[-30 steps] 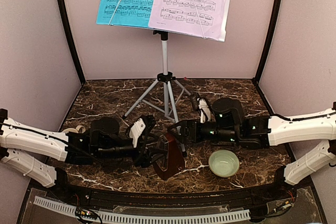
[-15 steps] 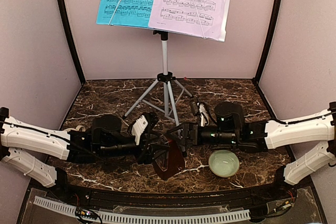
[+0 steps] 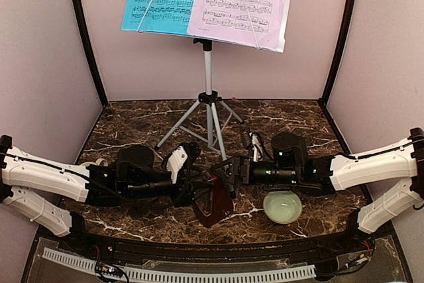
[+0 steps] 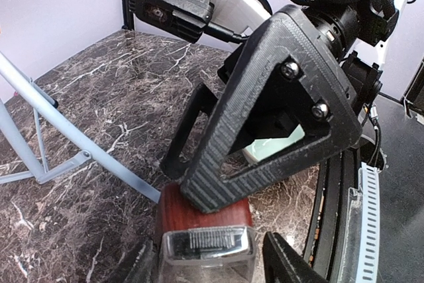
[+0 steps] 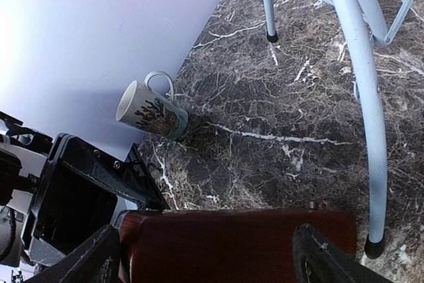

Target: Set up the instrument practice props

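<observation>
Robot test booth in a lab.
Plain pale walls [image 3: 40, 64] joined by black strips [image 3: 85, 38] box in a small marble-look table [image 3: 132, 124]. A left arm [image 3: 40, 173] and a right arm [image 3: 377, 160] are bolted at its near edge, a slotted cable duct [image 3: 199, 273] runs below, and the stand [image 3: 208, 71] looks a staged prop.
</observation>
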### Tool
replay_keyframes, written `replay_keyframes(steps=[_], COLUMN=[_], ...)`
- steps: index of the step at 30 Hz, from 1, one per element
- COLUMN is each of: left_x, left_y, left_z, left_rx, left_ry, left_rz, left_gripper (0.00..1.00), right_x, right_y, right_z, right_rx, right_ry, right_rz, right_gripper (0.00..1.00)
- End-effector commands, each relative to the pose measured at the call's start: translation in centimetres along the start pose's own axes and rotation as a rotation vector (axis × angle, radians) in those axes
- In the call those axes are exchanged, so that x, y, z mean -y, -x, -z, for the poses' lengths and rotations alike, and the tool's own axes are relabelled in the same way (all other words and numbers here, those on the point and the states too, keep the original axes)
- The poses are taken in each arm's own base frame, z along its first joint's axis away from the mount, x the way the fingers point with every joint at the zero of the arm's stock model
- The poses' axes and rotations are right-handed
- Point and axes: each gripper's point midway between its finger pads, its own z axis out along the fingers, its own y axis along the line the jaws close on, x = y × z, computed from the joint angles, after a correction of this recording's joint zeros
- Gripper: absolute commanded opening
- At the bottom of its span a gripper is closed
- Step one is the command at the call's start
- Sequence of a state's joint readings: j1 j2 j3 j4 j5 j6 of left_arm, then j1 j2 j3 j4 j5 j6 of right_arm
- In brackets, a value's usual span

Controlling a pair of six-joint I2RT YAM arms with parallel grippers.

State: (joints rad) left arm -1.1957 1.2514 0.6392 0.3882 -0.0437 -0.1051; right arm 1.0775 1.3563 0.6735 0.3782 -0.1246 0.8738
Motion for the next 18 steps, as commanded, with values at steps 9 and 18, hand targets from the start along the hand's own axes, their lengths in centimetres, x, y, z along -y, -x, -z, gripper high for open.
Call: replay_keyframes(steps=[9,18], left_x=[0.3,-0.1], left_y=[1.4,1.3], left_z=[0.0,0.7], left_rx=[0.034,0.046], left_ry=[-0.018,0.003], left_rz=[-0.032,-0.066], left_gripper=[0.41,0.29], right_x=[0.4,3.6], right_y=[-0.6,-2.8], right_z=[-0.2,-0.6], right_rx=[-0.015,-0.065], right_ry=[0.021,-0.079], right_rz=[-0.046,-0.049], right_gripper=[0.91,0.90])
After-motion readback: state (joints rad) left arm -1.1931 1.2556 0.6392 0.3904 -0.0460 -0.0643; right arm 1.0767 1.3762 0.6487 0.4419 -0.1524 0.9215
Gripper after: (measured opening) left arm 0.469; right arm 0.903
